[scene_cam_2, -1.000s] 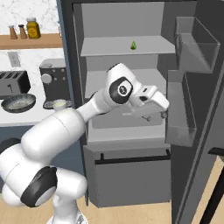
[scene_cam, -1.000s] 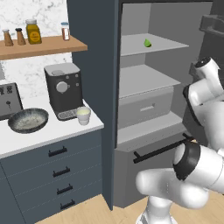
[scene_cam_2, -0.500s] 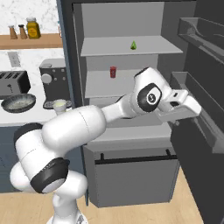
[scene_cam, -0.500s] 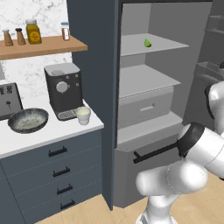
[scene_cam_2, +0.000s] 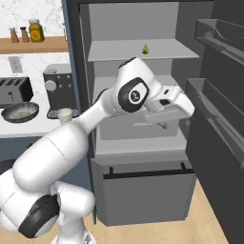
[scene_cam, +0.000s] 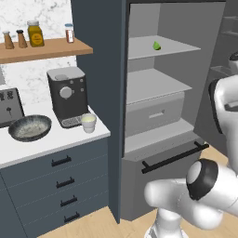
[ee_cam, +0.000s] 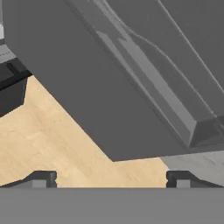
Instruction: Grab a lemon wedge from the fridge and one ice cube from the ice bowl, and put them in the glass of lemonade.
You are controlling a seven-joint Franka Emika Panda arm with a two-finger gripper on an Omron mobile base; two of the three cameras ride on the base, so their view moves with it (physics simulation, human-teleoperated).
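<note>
By the open fridge [scene_cam_2: 143, 86] door, the hand [scene_cam_2: 164, 107] still points out at the door's bins. Its fingers [ee_cam: 41, 178] stand spread wide and hold nothing. With the door already wide, the reach for the fruit looks free to begin. The lemon wedge [scene_cam: 157, 45] sits untouched on the top shelf, near its middle. The ice bowl [scene_cam: 29, 128] rests near the desk's front edge, and the glass of lemonade [scene_cam: 88, 122] stands just before the coffee machine [scene_cam: 68, 95]. No readable writing shows anywhere.
</note>
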